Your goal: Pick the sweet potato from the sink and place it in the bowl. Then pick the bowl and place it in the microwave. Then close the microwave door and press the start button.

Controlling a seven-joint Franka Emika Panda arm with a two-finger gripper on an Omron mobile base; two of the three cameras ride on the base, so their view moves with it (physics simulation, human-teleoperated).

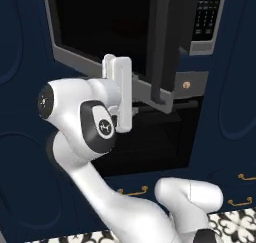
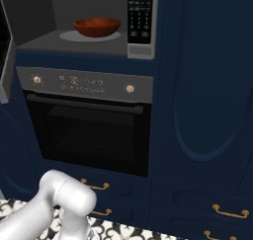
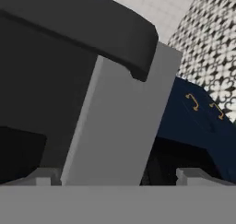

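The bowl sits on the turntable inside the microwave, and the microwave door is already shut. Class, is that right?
Not quite. The bowl does sit inside the microwave, but the microwave door stands open, as the right base view shows: the cavity is uncovered.

From my right base camera I see the microwave [image 2: 94, 17] standing open, its grey cavity floor [image 2: 39, 42] serving as the shelf here. A pale round turntable plate [image 2: 66, 35] lies flat on that floor, and the reddish-brown bowl [image 2: 97, 26] sits upright on the plate, roughly centred on it, well inside the cavity and left of the keypad strip [image 2: 140, 14]. I cannot tell whether anything lies inside the bowl. Lower down, a black-and-white patterned floor [image 2: 113, 230] runs along the foot of the dark blue cabinets [image 2: 202, 110].
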